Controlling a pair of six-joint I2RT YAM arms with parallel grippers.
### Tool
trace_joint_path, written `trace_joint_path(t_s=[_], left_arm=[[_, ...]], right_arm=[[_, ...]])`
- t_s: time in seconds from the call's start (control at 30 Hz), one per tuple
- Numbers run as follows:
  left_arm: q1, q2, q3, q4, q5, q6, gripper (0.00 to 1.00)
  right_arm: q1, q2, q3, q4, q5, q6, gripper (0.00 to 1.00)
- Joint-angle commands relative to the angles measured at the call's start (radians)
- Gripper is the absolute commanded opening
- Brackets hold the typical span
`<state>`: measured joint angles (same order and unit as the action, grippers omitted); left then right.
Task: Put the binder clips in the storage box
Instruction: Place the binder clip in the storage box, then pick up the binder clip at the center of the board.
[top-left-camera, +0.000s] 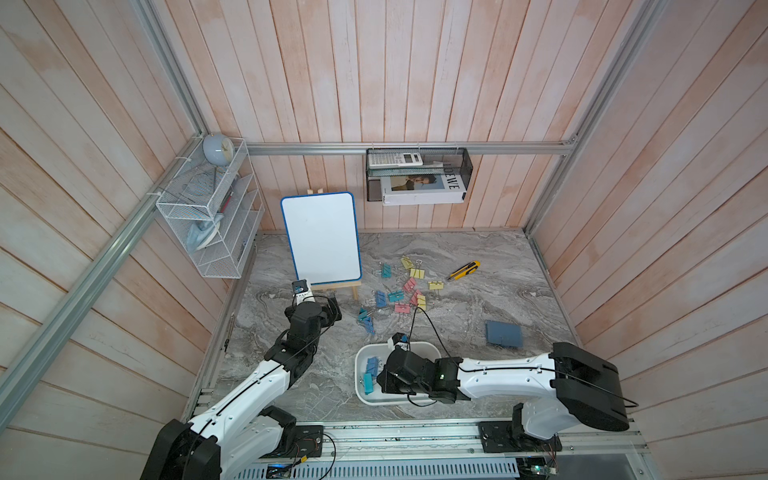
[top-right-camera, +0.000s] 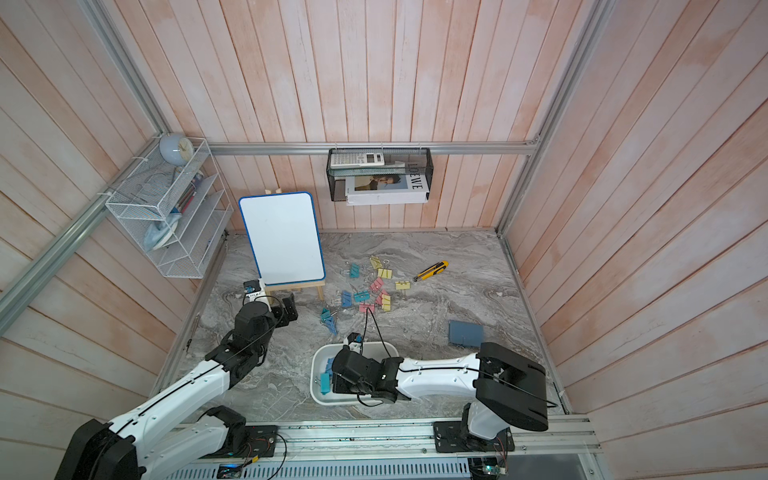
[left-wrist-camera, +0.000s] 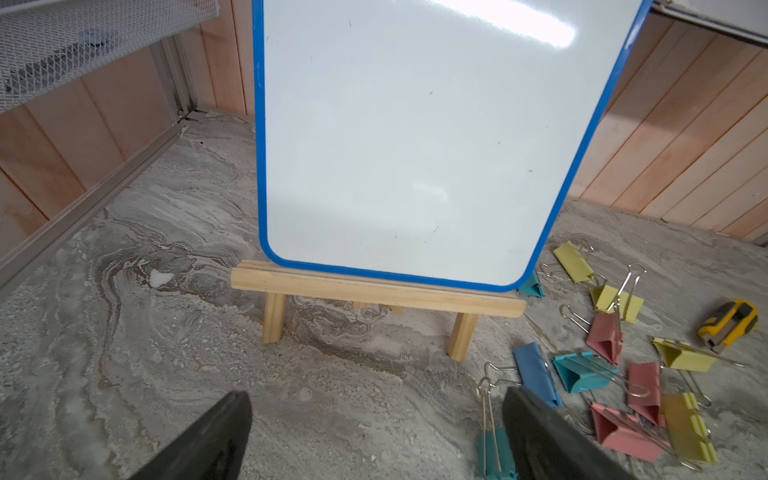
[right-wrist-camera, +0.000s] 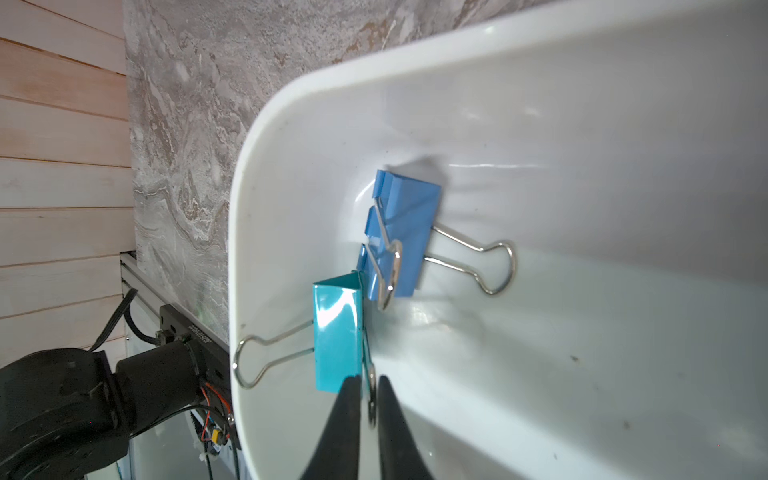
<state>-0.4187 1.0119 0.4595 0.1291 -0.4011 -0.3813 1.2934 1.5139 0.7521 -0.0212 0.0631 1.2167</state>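
Observation:
The storage box (top-left-camera: 358, 374), a white tub, sits near the front edge in both top views. Inside it lie a blue binder clip (right-wrist-camera: 407, 232) and a teal binder clip (right-wrist-camera: 336, 332) leaning against the wall (right-wrist-camera: 249, 166). My right gripper (right-wrist-camera: 368, 380) hangs in the box with its jaws a narrow gap apart. The teal clip's wire handle sits loose in that gap. Several more binder clips (top-left-camera: 399, 286) are scattered mid-table. My left gripper (left-wrist-camera: 376, 395) stands wide open over bare table. A teal clip (left-wrist-camera: 492, 453) lies just inside one finger.
A whiteboard on a wooden easel (top-left-camera: 322, 237) stands right behind the left gripper. A yellow-and-black utility knife (top-left-camera: 463, 270) and a blue pouch (top-left-camera: 503, 334) lie to the right. A white wire rack (top-left-camera: 208, 216) and a black mesh basket (top-left-camera: 419, 174) hang on the walls.

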Motion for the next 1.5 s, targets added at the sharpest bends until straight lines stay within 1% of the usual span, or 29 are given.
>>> trace_joint_path(t_s=[0.0,0.1,0.17,0.27,0.33,0.4,0.47,0.57,0.63,0.7,0.73,0.8,0.87,0.93,0.97,1.0,1.07,1.17,1.23,1.37,1.47], left_arm=[[0.005,0.004,-0.011,0.022,-0.013,0.017,1.00],[0.004,0.005,-0.009,0.021,-0.013,0.018,1.00],[0.004,0.004,-0.010,0.022,-0.013,0.018,1.00],[0.004,0.002,-0.009,0.023,-0.012,0.018,1.00],[0.004,0.001,-0.009,0.020,-0.012,0.018,1.00],[0.004,-0.001,-0.011,0.021,-0.012,0.018,1.00],[0.004,-0.002,-0.010,0.020,-0.013,0.018,1.00],[0.005,-0.001,-0.012,0.021,-0.012,0.018,1.00],[0.004,0.001,-0.011,0.022,-0.010,0.017,1.00],[0.005,0.006,-0.012,0.025,-0.007,0.016,1.00],[0.005,0.008,-0.011,0.024,-0.007,0.015,1.00],[0.006,0.011,-0.008,0.025,-0.006,0.017,1.00],[0.005,0.014,-0.006,0.023,-0.006,0.016,1.00],[0.006,0.013,-0.007,0.023,-0.006,0.016,1.00],[0.006,0.012,-0.006,0.023,-0.007,0.018,1.00],[0.006,0.011,-0.007,0.024,-0.006,0.017,1.00],[0.006,0.011,-0.008,0.025,-0.006,0.016,1.00],[0.006,0.012,-0.007,0.025,-0.003,0.016,1.00],[0.006,0.014,-0.007,0.024,-0.004,0.017,1.00],[0.006,0.016,-0.005,0.023,-0.007,0.017,1.00],[0.006,0.016,-0.005,0.023,-0.007,0.016,1.00]], right_arm=[[0.004,-0.043,-0.003,-0.092,0.036,-0.016,0.26],[0.003,-0.094,0.011,-0.173,0.076,-0.048,0.37],[0.003,-0.132,0.035,-0.253,0.130,-0.065,0.44],[-0.002,-0.203,0.064,-0.360,0.259,-0.084,0.55],[-0.013,-0.269,0.072,-0.389,0.366,-0.172,0.60],[-0.074,-0.329,0.090,-0.433,0.409,-0.248,0.66],[-0.190,-0.370,0.107,-0.468,0.368,-0.312,0.66],[-0.394,-0.390,0.121,-0.473,0.245,-0.394,0.66],[-0.511,-0.357,0.134,-0.459,0.153,-0.448,0.66],[-0.593,-0.286,0.168,-0.471,0.083,-0.486,0.65],[-0.617,-0.236,0.200,-0.483,0.065,-0.509,0.64],[-0.629,-0.135,0.266,-0.518,0.055,-0.543,0.62],[-0.631,-0.032,0.343,-0.552,0.017,-0.566,0.58],[-0.626,0.073,0.419,-0.570,-0.051,-0.625,0.53],[-0.624,0.113,0.446,-0.572,-0.068,-0.655,0.52],[-0.613,0.155,0.473,-0.574,-0.060,-0.685,0.52],[-0.584,0.222,0.518,-0.576,-0.006,-0.771,0.52],[-0.515,0.301,0.570,-0.578,0.128,-0.949,0.53],[-0.471,0.362,0.629,-0.624,0.211,-1.046,0.53],[-0.425,0.474,0.735,-0.719,0.398,-1.139,0.54],[-0.409,0.527,0.780,-0.744,0.477,-1.186,0.54]])
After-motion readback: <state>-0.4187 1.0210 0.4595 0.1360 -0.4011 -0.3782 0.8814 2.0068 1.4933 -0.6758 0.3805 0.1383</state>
